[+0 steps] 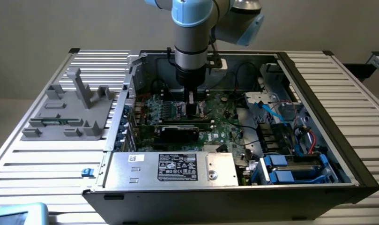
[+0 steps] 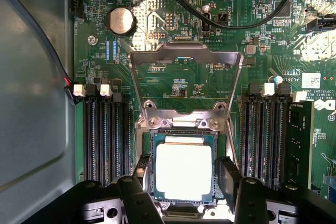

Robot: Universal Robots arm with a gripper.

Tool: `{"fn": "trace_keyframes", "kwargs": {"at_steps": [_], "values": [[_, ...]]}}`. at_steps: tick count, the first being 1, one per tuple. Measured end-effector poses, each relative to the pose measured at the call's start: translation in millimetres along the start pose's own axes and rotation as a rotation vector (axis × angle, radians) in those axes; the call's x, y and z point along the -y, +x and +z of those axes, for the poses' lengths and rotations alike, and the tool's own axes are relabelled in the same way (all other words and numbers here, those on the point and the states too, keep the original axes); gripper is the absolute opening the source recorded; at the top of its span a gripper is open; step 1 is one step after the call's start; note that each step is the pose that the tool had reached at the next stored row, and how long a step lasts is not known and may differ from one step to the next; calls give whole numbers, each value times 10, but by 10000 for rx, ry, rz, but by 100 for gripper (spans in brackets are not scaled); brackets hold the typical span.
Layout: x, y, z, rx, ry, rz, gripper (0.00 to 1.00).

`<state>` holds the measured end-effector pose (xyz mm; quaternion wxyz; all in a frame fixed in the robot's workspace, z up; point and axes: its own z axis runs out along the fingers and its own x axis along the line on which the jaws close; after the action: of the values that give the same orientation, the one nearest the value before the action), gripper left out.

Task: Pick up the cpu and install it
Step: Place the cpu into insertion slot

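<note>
One slatted table (image 1: pixel 339 108), open case (image 1: pixel 208 201), seated cpu (image 2: pixel 184 171)

Exterior view: high, standing off, angled down into open computer case (image 1: pixel 176 199). Wrist view: close, straight down on cpu (image 2: pixel 184 171). Shared: motherboard (image 2: pixel 262 56).

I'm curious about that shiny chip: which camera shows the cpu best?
The wrist view: the cpu lies flat, its silver top plain to see from right above. In the exterior view the end effector stands over that spot on the motherboard and hides it.
</note>
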<state>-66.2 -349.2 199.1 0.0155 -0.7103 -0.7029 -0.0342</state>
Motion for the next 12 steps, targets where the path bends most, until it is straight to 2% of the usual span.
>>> {"fn": "trace_keyframes", "kwargs": {"at_steps": [4, 12], "values": [[-4, 9, -113, -1, -14, -3, 64], [-19, 35, -475, -2, -19, -2, 64]]}}
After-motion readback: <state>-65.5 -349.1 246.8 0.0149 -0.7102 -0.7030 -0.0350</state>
